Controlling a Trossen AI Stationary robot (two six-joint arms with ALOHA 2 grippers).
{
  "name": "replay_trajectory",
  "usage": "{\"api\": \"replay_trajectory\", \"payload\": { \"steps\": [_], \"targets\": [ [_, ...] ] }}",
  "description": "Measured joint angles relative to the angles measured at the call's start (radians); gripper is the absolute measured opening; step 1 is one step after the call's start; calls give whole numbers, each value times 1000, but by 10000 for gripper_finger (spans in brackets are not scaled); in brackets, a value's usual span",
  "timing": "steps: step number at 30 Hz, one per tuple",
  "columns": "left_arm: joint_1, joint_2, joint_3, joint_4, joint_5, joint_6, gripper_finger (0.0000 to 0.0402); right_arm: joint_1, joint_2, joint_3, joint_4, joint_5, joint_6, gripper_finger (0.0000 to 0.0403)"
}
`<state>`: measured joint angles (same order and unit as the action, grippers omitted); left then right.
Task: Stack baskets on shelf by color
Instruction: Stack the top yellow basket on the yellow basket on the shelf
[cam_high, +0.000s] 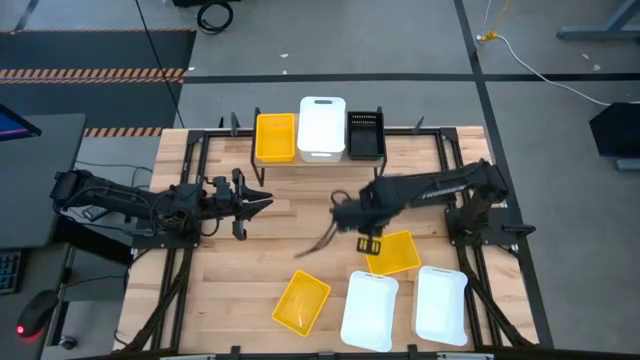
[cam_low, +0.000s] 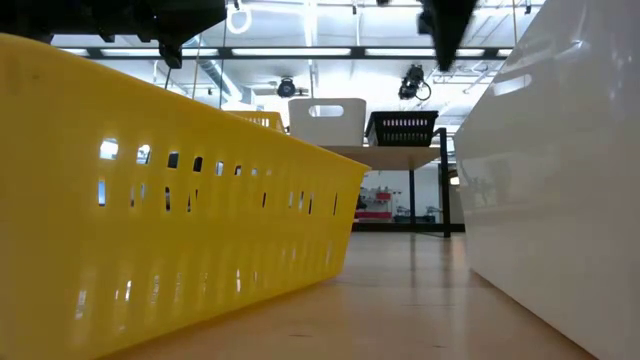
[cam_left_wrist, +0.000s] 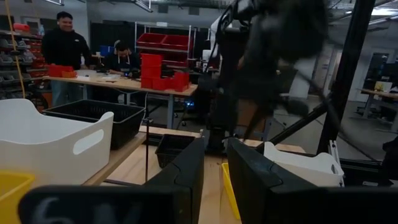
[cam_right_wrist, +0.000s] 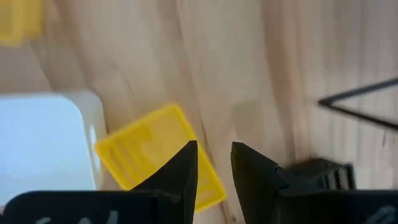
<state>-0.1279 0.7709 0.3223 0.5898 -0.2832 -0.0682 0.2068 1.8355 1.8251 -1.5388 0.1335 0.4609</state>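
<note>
The shelf (cam_high: 320, 160) stands at the table's far edge and carries a yellow basket (cam_high: 275, 137), a white basket (cam_high: 322, 127) and a black basket (cam_high: 366, 134), side by side. On the table lie a yellow basket (cam_high: 302, 302), two white baskets (cam_high: 370, 310) (cam_high: 441, 305), another yellow basket (cam_high: 398, 253) and a small black basket (cam_high: 369, 243) further back, under my right arm. My right gripper (cam_high: 338, 213) hangs over the table's middle, blurred, empty, with its fingers a little apart (cam_right_wrist: 214, 158). My left gripper (cam_high: 265, 200) waits left of centre, empty, fingers slightly apart (cam_left_wrist: 216, 168).
The low view is flanked by the near yellow basket (cam_low: 170, 220) and a white basket (cam_low: 560, 170), with bare wood between them up to the shelf (cam_low: 400, 155). Black frame bars run along the table's sides (cam_high: 190, 170). Two people stand at a workbench (cam_left_wrist: 68, 43) far behind.
</note>
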Motion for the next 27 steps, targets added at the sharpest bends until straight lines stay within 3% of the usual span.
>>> {"api": "replay_trajectory", "payload": {
  "steps": [9,20,27],
  "targets": [
    [-1,0,0,0,0,0,78,73,1,-276,64,-30,68,103],
    [-1,0,0,-3,0,0,78,63,1,-380,319,-71,57,103],
    [-1,0,0,-3,0,0,78,40,1,-373,374,-135,367,103]
  ]
}}
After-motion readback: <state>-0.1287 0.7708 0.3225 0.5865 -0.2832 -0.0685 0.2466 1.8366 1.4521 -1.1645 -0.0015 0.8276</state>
